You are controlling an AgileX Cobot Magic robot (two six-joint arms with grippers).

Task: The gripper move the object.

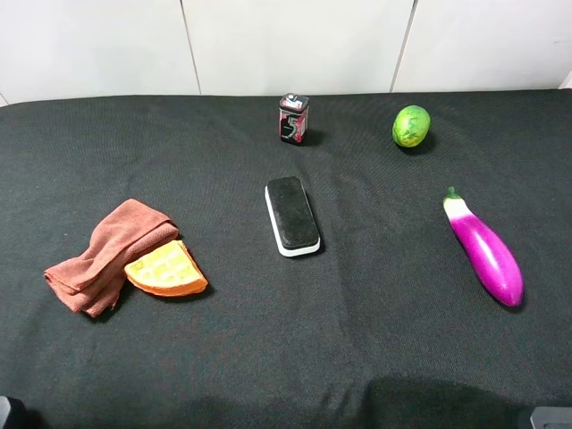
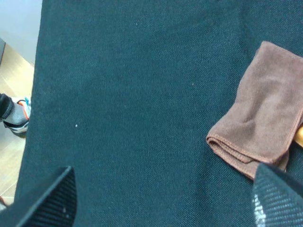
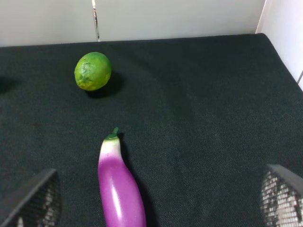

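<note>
Towel (image 1: 105, 255) lies untouched at the near left of the desk (image 1: 375, 340).
Left end effector (image 2: 161, 201) hangs wide and empty just short of the towel; right end effector (image 3: 156, 203) is wide too, above the eggplant (image 1: 485, 251). A waffle (image 1: 166, 268) touches the towel; farther back sit an eraser (image 1: 292, 215), lime (image 1: 411, 126) and battery (image 1: 293, 118).

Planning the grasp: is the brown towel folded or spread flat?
Folded. The brown towel shows stacked layered edges at one corner, and from above it lies bunched in a narrow strip beside the waffle wedge.
</note>
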